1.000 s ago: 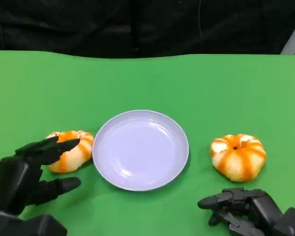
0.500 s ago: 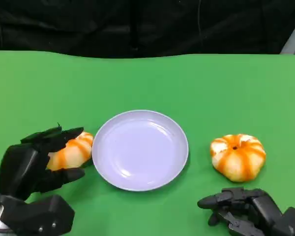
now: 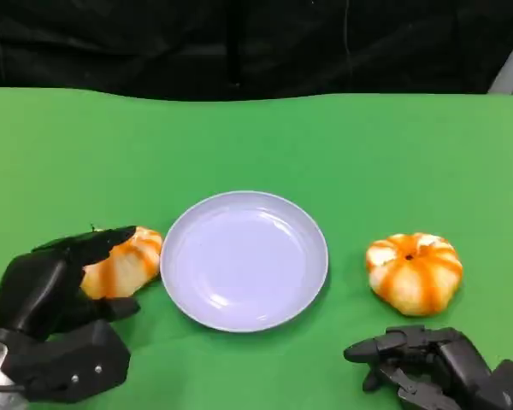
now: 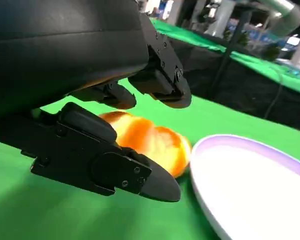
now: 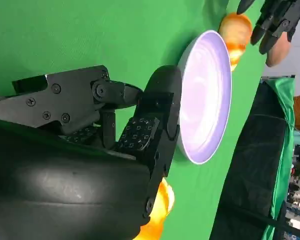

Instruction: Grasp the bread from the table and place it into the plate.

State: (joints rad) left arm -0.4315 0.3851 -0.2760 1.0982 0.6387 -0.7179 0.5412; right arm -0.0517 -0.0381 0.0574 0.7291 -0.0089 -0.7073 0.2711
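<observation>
The left hand (image 3: 56, 286) cups its spread fingers around a bun (image 3: 124, 263) near the table's (image 3: 256, 137) front-left edge, just beside the plate (image 3: 244, 259); whether it grips is unclear. Likely soft and light, the bun wants a gentle hold across its sides.
</observation>
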